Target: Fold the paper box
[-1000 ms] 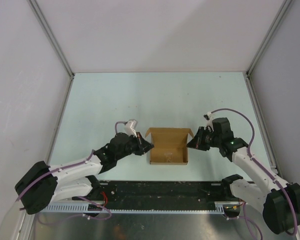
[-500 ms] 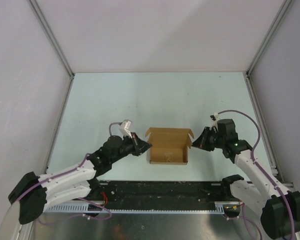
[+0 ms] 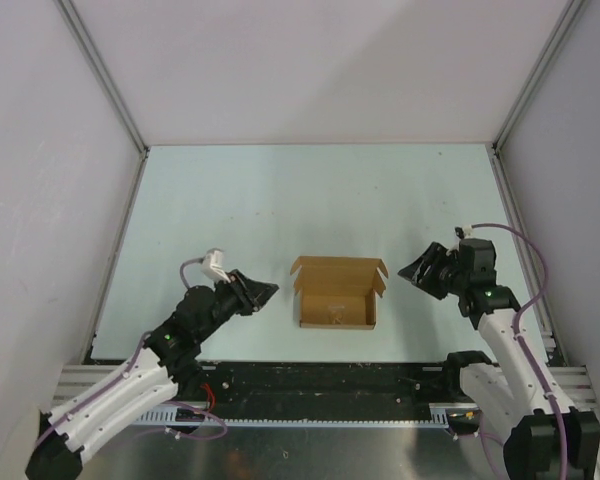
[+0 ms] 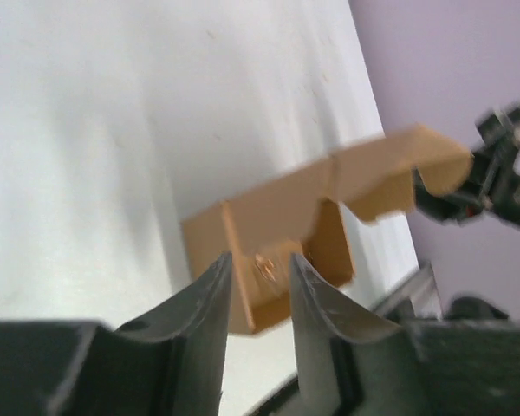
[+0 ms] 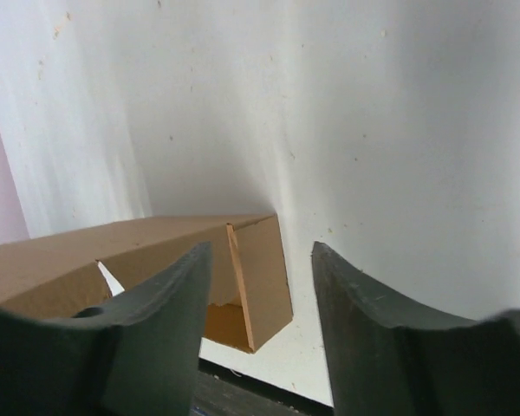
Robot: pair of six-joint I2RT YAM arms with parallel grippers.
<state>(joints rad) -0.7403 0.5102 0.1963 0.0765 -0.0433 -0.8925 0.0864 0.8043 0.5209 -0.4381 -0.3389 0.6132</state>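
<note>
The paper box is a small brown cardboard box, open on top, with its lid flap standing up along the far side and small tabs sticking out at both far corners. It rests on the pale table, apart from both grippers. My left gripper hovers open a short way off its left end, with nothing between the fingers. The left wrist view shows the paper box beyond the left gripper. My right gripper stands open off the right end, empty. Beyond the right gripper, the paper box shows its end wall.
A black and metal rail runs along the near table edge between the arm bases. Pale walls with metal posts close in the left, far and right sides. A tiny shiny scrap lies inside the box.
Both grippers were shut at the box's two ends. They have opened and drawn back, the left one to the left and the right one to the right. The box has stayed in place.
</note>
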